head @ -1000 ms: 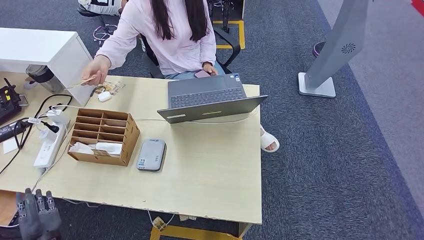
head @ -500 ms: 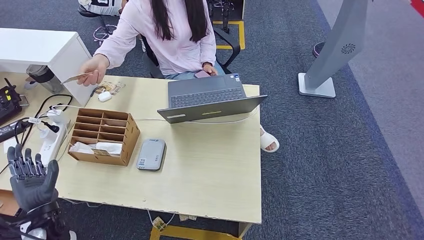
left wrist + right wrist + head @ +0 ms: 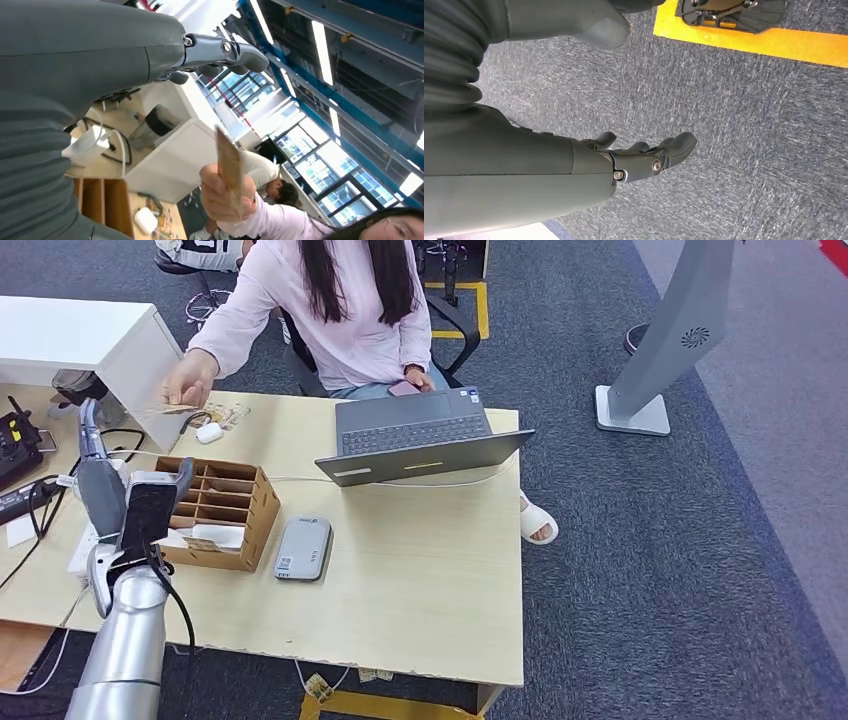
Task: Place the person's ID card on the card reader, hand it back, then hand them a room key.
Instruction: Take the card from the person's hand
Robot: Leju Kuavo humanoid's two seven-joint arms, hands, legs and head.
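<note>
The left hand (image 3: 120,502), fingers spread and empty, is nearer; the card (image 3: 229,165) stands apparently edge-on just beyond its fingertips (image 3: 245,56).

A card reader (image 3: 303,550) lay on the table (image 3: 430,570), right of the wooden organizer (image 3: 208,512), before the laptop (image 3: 420,437).
</note>
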